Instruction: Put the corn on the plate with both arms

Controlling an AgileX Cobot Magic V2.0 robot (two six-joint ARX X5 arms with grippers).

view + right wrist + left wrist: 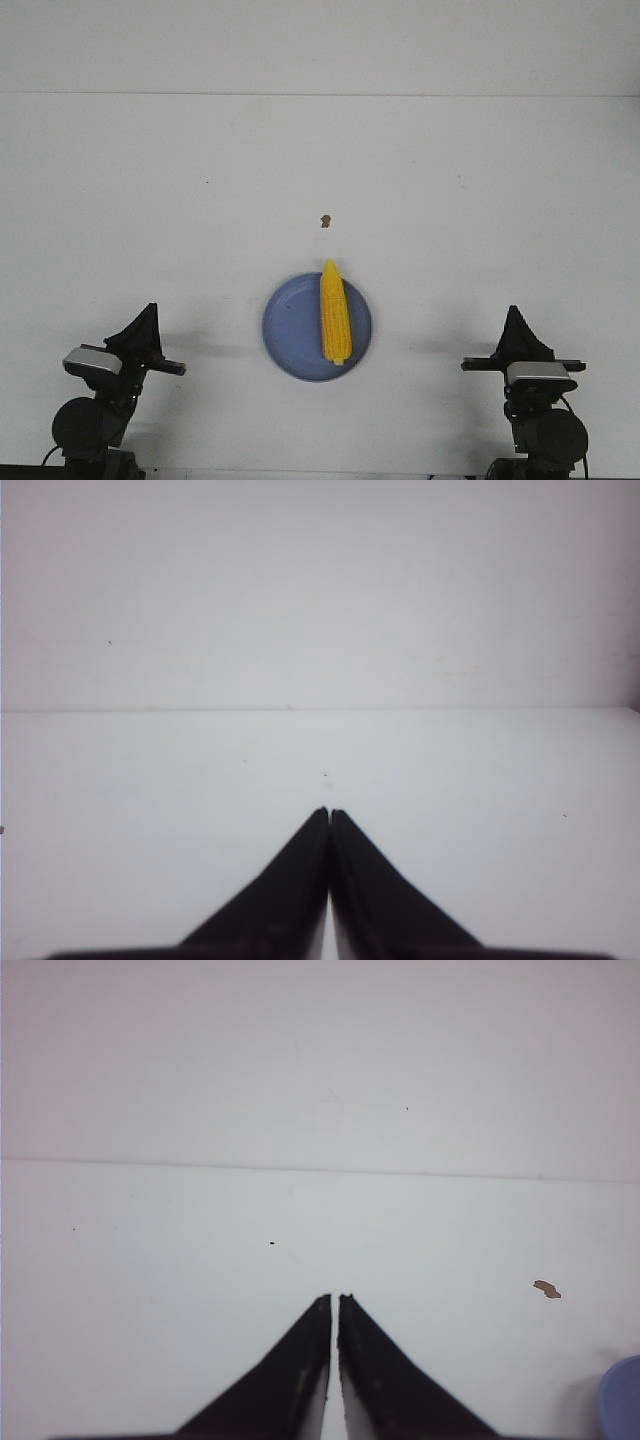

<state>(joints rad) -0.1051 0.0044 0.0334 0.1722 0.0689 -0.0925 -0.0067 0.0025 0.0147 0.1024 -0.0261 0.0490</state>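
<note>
The yellow corn (334,310) lies lengthwise on the right half of the round periwinkle-blue plate (292,328), its pointed end over the far rim. My left gripper (150,312) is shut and empty, low at the front left, well away from the plate. In the left wrist view its jaws (335,1298) stand together and a sliver of the plate (622,1398) shows at the edge. My right gripper (515,314) is shut and empty at the front right; the right wrist view shows it (329,811) over bare table.
A tiny brown speck (324,220) lies on the white table beyond the plate; it also shows in the left wrist view (546,1288). The table's far edge meets a white wall (320,45).
</note>
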